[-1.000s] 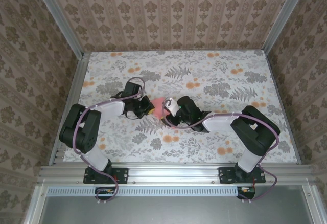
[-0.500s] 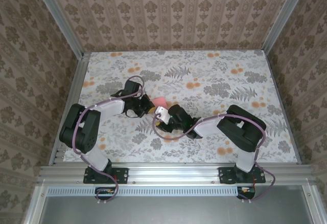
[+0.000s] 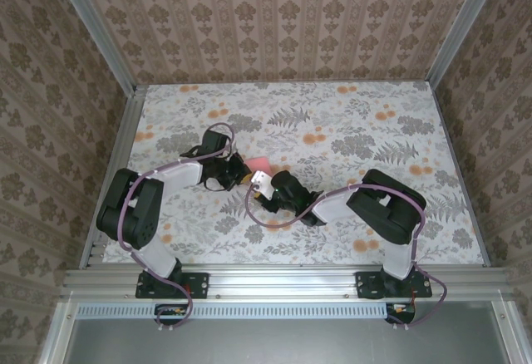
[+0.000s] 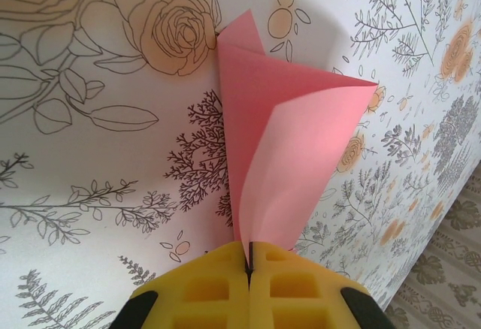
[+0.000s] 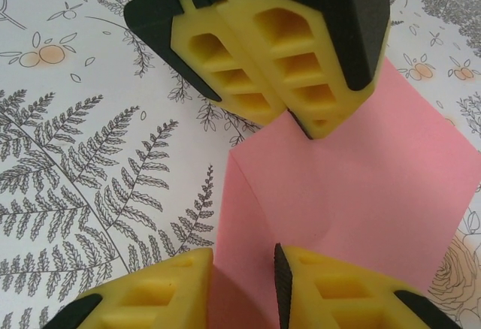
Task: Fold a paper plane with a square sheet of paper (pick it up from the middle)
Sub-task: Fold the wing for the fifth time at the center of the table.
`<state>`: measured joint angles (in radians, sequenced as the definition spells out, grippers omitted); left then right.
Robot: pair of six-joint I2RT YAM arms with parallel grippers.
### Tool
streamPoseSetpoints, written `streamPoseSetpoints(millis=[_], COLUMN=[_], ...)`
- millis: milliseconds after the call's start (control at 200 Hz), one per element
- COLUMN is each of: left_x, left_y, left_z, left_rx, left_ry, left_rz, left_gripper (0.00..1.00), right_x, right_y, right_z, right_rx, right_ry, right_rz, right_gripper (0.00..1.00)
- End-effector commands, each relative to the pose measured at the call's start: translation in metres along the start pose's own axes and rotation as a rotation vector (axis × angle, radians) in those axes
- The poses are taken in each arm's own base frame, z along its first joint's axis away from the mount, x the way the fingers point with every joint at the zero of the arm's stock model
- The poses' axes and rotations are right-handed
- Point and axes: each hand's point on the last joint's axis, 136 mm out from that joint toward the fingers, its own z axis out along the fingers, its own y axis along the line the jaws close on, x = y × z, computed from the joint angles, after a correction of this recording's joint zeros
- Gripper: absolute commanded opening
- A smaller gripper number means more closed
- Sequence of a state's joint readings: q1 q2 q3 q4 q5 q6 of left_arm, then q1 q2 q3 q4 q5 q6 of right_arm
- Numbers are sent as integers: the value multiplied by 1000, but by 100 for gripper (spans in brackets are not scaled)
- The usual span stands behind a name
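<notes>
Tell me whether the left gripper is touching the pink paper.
Touching. The left wrist view shows the pink paper pinched in the left gripper, its yellow pads shut on it.

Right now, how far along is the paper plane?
Early. Done: the paper is picked up and bent over. In hand: the left gripper pinches one edge; the right gripper straddles the other side, jaws apart. Left: all the plane's folds; no dart shape yet.
</notes>
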<state>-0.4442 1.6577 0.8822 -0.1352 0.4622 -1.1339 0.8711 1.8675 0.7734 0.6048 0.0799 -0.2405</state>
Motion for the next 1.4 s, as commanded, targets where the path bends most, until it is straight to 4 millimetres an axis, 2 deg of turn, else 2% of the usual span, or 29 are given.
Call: streamPoseSetpoints(millis=[0,285,630,950,1050,1180,1325,1395], left_x=[-2,-4,-3,-1,-1,-3,-13,-20], left_y=[-3,2,1,-1,0,0,4,8], left_z=[-3,-4,-5,-5,-5,-9,-22,-32], left_rx=[-4,-13,-8,0,-1,3,2,-3], left_ry=[-5,-15,-11,1,1,-11,-56,-83], left_rz=[-21,-39,-39,-33,-33,-33,-37,-34], left_gripper=[0,0,0,0,0,0,11,17], right_x=[-17,-18,-20,-18,-16,-15,-12,-12], right_y=[-14,-24,-20,-17,-17,-18,-14,-11], right_z=[-2,-14,-4,8,10,10,9,8], right_rx=[84,172,155,142,145,141,87,39], right_ry=[-51,-58,-58,-45,-39,-31,-14,-13], right_rz=[-24,-86,-87,-107,-107,-100,-48,23], right_gripper=[29,35,25,22,19,10,0,0])
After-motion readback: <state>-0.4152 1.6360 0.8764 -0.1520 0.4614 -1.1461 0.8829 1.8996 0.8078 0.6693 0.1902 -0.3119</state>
